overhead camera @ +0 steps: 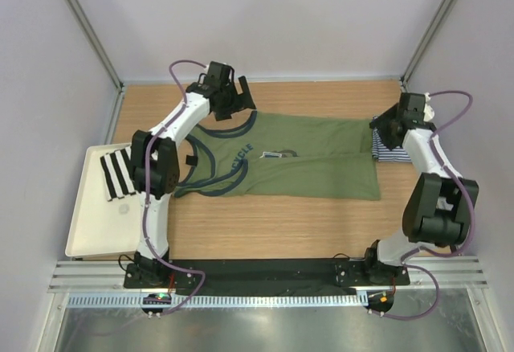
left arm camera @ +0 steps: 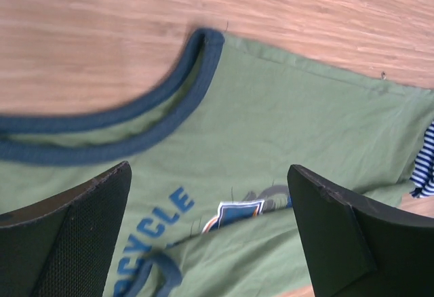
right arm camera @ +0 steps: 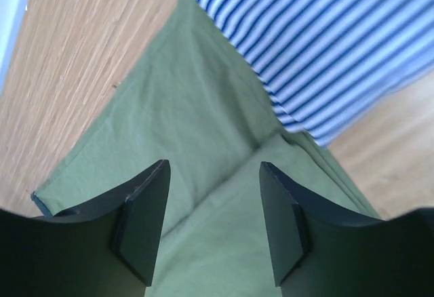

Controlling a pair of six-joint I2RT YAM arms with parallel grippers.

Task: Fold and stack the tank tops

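Note:
The olive green tank top (overhead camera: 305, 159) lies flat across the table with its near long edge folded inward and its navy-trimmed neck to the left. Its blue chest lettering (left arm camera: 152, 226) shows in the left wrist view. My left gripper (overhead camera: 237, 99) hovers over the neck end, jaws wide open and empty (left arm camera: 210, 175). At the right end, my right gripper (overhead camera: 387, 127) hangs over the hem, open with nothing between its fingers (right arm camera: 213, 168). The navy-and-white striped tank top (right arm camera: 325, 39) lies at the green one's hem, partly hidden under the right arm (overhead camera: 391, 156).
A white tray (overhead camera: 84, 223) sits at the table's left edge with a broad black-and-white striped item (overhead camera: 116, 173) on its far end. Pale walls close in the table on the left, back and right. A black rail (overhead camera: 265, 270) runs along the near edge.

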